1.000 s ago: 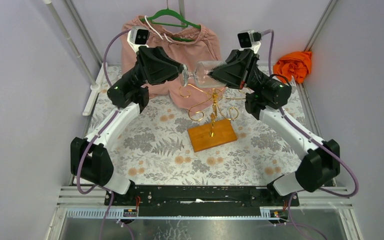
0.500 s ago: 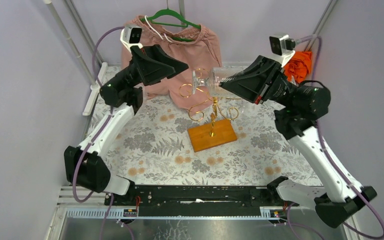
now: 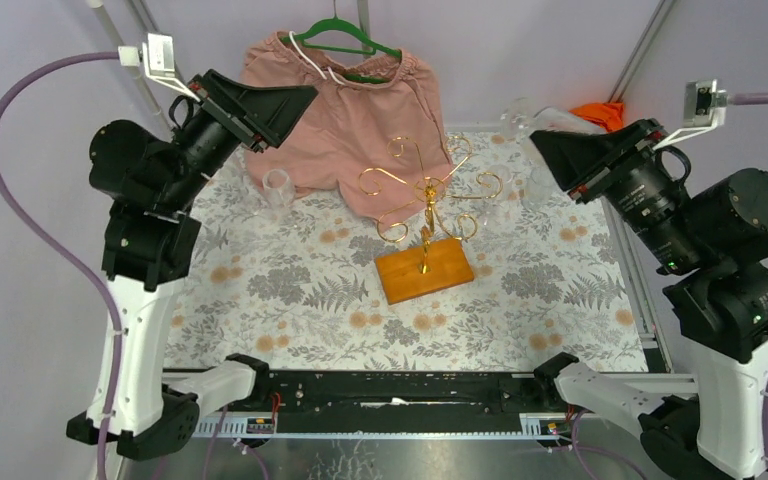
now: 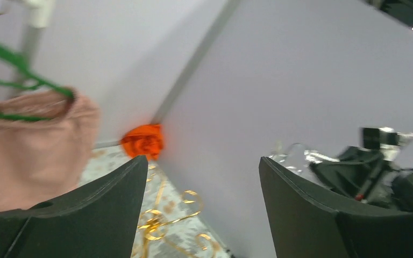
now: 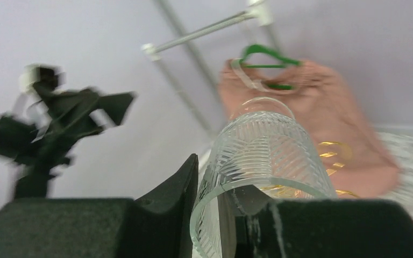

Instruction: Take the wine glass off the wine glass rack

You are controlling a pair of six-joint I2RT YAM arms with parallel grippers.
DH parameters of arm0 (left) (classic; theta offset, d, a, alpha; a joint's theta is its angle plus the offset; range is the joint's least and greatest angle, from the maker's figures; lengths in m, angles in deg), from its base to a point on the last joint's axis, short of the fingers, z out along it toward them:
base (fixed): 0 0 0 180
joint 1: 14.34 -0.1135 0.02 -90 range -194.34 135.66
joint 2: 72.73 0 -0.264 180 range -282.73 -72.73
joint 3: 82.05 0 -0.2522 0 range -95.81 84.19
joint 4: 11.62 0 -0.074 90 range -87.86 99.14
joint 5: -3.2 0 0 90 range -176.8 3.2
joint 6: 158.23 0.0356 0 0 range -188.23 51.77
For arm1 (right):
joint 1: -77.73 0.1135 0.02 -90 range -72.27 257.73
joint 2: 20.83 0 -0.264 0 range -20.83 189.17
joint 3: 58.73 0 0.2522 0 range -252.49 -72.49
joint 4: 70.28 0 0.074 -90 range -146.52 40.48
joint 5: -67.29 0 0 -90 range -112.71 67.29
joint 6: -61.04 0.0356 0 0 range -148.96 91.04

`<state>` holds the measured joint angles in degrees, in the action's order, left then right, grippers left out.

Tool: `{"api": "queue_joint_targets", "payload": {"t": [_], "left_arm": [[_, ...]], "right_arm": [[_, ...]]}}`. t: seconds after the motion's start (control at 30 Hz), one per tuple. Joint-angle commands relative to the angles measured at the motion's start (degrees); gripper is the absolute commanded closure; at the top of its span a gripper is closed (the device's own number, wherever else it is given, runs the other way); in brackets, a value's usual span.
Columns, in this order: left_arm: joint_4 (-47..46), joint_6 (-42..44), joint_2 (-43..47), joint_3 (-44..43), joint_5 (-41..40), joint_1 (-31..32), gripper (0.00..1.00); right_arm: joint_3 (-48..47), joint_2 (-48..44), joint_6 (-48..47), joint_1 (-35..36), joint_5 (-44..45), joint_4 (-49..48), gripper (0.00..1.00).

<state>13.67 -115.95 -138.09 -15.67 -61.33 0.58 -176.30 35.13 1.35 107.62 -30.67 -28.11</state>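
Both arms stand tall, well apart: the right gripper [image 3: 543,142], far right, pinches the wine glass [image 5: 262,153] clear of the wine glass rack [image 3: 426,203]; the left gripper [image 4: 204,167], far left, fingers spread

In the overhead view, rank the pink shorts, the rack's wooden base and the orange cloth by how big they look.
1. pink shorts: clearly the largest.
2. wooden base.
3. orange cloth: smallest as seen, though part of it is hidden, so its full size is unsure.
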Motion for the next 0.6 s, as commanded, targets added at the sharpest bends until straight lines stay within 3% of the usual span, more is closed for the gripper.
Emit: {"api": "queue_joint_targets", "payload": {"t": [0.0,0.17,0.3,0.47,0.57], "left_arm": [[24.1,12.0,-1.1,-0.3,-14.7,-0.4,0.17],[27.4,14.9,-1.9,0.3,-18.3,-0.4,0.16],[28.8,15.8,-3.0,-0.8,-18.5,-0.4,0.16],[34.9,17.4,-4.7,-4.1,-24.9,-0.4,0.07],[36.9,18.5,-5.2,-5.3,-28.3,-0.4,0.06]], "right_arm": [[-6.4,4.0,-9.2,0.2,25.1,14.2,1.0],[-7.6,6.3,-12.3,0.2,39.3,19.1,1.0],[-7.7,9.7,-13.0,0.2,45.1,23.9,1.0],[-8.2,15.3,-15.1,-0.1,43.8,27.6,1.0],[-10.0,19.9,-15.8,-4.4,35.9,29.3,1.0]]}}
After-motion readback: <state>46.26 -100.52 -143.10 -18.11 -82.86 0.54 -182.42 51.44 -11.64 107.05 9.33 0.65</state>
